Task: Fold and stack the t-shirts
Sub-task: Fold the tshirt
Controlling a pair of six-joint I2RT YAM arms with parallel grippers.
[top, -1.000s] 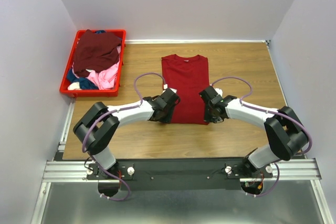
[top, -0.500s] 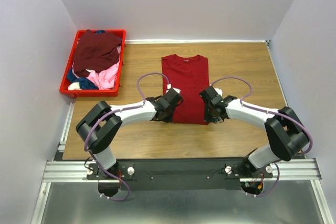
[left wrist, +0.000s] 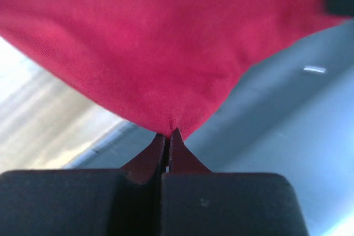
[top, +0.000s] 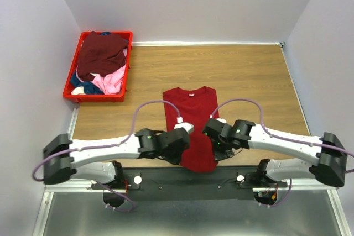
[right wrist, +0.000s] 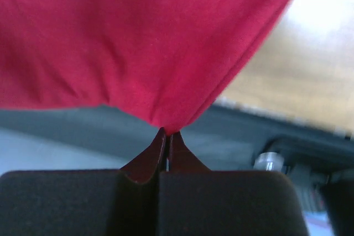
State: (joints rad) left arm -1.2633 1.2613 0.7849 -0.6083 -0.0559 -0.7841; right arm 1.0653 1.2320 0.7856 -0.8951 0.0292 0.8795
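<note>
Pinching the near corners of the shirt [top: 191,109], left claw [left wrist: 167,136] and right claw [right wrist: 166,134] each clamp red cloth. The shirt lies right of the crate [top: 91,97], nearer the arms. This looks like the fold step; the next move likely carries hem to collar, evenly.

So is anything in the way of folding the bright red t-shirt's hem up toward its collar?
Nothing visible does. The left end effector and right end effector each pinch a hem corner of the bright red cloth t-shirt, whose upper face lies bare. The red plastic crate sits apart, at the far left.
</note>
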